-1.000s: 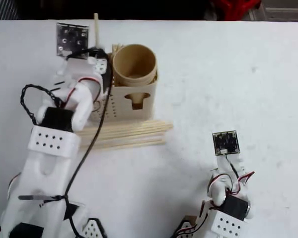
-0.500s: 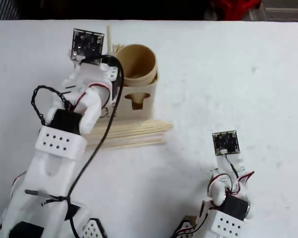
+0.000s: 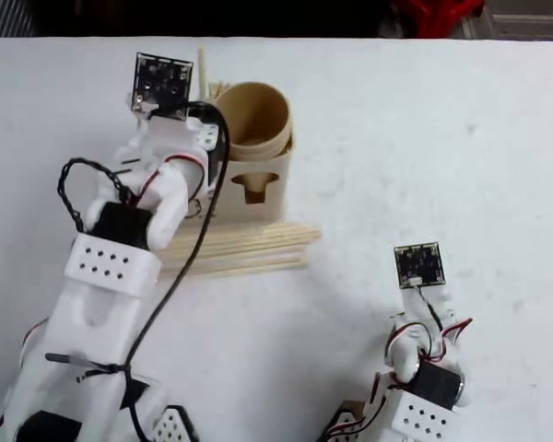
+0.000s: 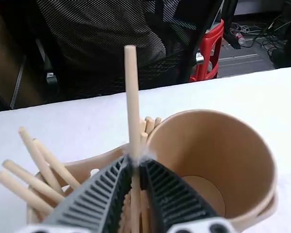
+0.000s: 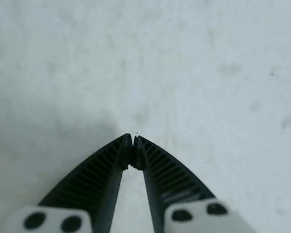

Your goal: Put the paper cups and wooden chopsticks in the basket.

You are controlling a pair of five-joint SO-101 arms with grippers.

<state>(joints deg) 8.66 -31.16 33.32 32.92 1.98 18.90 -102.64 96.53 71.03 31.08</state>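
Where its ribbed black jaws pinch together, the left gripper [image 4: 136, 162] clasps one round, pale wooden chopstick [image 4: 131, 97], held upright over the basket [image 3: 276, 198]. Smooth tan paper cups [image 4: 218, 160], stacked, fill the basket's side toward the right arm, and more sticks [image 4: 34, 180] lean in the other side. Loose chopsticks [image 3: 244, 249] lie flat just beside the basket's near wall. Open white table [image 3: 442, 138] spreads rightward, and its far edge runs close behind the basket. The right gripper [image 5: 132, 141], pressed closed and empty, hovers over bare tabletop.
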